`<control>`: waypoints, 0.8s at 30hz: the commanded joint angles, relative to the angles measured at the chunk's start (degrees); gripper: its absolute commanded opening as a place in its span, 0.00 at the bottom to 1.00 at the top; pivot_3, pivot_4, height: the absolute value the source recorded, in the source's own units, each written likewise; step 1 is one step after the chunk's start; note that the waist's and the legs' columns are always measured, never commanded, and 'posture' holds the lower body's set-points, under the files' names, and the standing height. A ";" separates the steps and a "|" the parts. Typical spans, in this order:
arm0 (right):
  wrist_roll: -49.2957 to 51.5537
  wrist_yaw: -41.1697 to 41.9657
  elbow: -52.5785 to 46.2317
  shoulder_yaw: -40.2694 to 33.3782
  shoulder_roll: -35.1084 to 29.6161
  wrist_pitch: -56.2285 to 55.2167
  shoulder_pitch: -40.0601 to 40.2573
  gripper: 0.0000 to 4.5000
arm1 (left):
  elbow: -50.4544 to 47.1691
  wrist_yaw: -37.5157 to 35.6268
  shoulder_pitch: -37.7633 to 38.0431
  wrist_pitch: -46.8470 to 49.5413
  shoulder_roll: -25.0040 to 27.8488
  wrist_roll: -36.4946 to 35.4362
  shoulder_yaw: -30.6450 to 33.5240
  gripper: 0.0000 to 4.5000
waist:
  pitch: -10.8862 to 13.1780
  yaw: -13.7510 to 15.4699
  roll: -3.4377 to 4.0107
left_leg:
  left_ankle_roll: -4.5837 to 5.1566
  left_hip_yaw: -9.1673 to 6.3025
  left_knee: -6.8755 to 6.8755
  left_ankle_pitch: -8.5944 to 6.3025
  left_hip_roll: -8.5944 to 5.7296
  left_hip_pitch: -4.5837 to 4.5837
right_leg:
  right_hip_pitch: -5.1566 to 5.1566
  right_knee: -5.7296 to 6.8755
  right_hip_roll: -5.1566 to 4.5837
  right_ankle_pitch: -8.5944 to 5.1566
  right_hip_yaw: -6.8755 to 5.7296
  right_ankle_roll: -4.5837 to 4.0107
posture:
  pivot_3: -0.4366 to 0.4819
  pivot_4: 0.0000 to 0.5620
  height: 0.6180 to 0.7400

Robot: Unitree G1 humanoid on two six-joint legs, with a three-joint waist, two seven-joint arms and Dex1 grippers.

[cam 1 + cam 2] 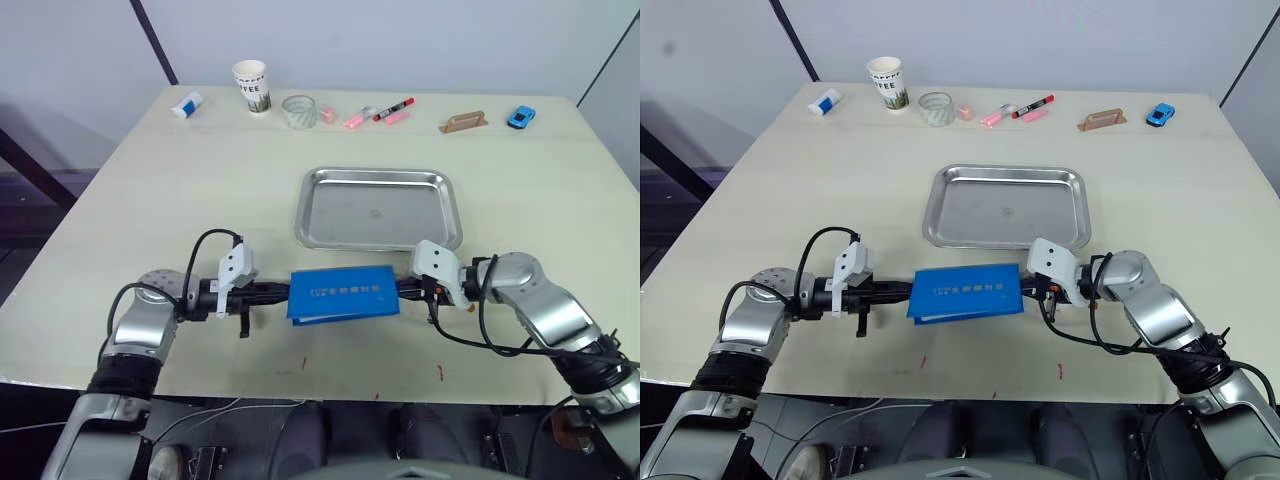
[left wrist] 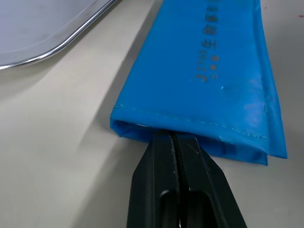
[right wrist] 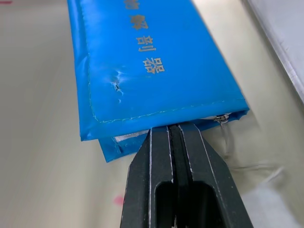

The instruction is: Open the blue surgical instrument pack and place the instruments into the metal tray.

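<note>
Both tools look pressed together, left tool [image 1: 282, 292] at the blue pack's [image 1: 343, 293] 9 o'clock end, right tool [image 1: 404, 289] at 3, tray [image 1: 315, 215] just past at 12.

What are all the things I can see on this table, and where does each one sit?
blue surgical instrument pack: one, blue with gold lettering, closed, held by both grippers just above the near middle of the table, just in front of the tray.
metal tray: one, shiny steel, centre of the table.
paper cup: one, white with dark print, far edge.
small white and blue object: one, far left.
clear glass: one, far edge beside the cup.
pink pieces: a few, far edge.
marker pen: one, red and black, far edge.
tan handled object: one, far right.
toy car: one, blue, far right.
table: one, pale beige.
left gripper: black, shut, at the pack's left end.
right gripper: black, shut, at the pack's right end.
</note>
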 commanded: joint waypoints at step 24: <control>3.12 0.39 -7.02 -6.65 -6.80 0.97 9.23 0.00 | 2.31 -3.72 -4.00 -2.08 -6.80 3.91 -6.55 0.01 | 0.00 0.88 0.00 | 0.00 -0.25 0.08 0.00 -0.10 -0.11 | 0.17 -0.24 0.01 0.02 -0.07 0.04 | 0.48 0.27 0.82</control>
